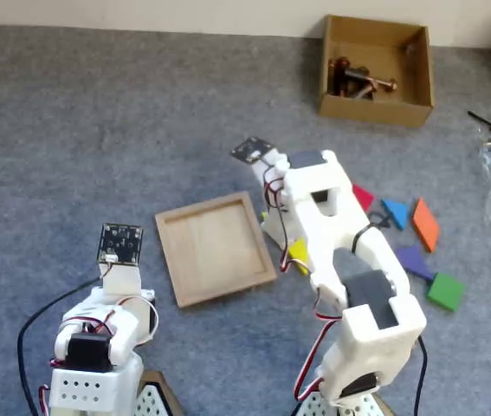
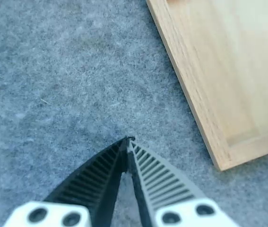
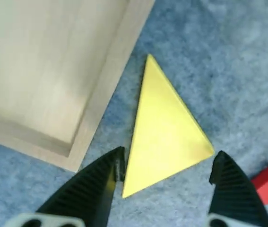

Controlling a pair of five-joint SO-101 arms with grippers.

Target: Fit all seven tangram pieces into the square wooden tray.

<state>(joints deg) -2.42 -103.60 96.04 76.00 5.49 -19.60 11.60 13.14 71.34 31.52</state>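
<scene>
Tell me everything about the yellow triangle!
The yellow triangle is a flat, smooth piece in one plain colour, maybe painted wood. It lies flat on the grey carpet, just outside the wooden tray near its corner, with one tip close to the rim. The right arm's open jaws stand on either side of it, not clamped.

Wooden tray [image 1: 215, 247] flat; yellow triangle [image 3: 167, 127] just beside its edge; red [image 1: 362, 196], blue [image 1: 394, 211], orange [image 1: 425, 224], purple [image 1: 414, 259], green pieces [image 1: 445, 291] clustered beyond.
</scene>
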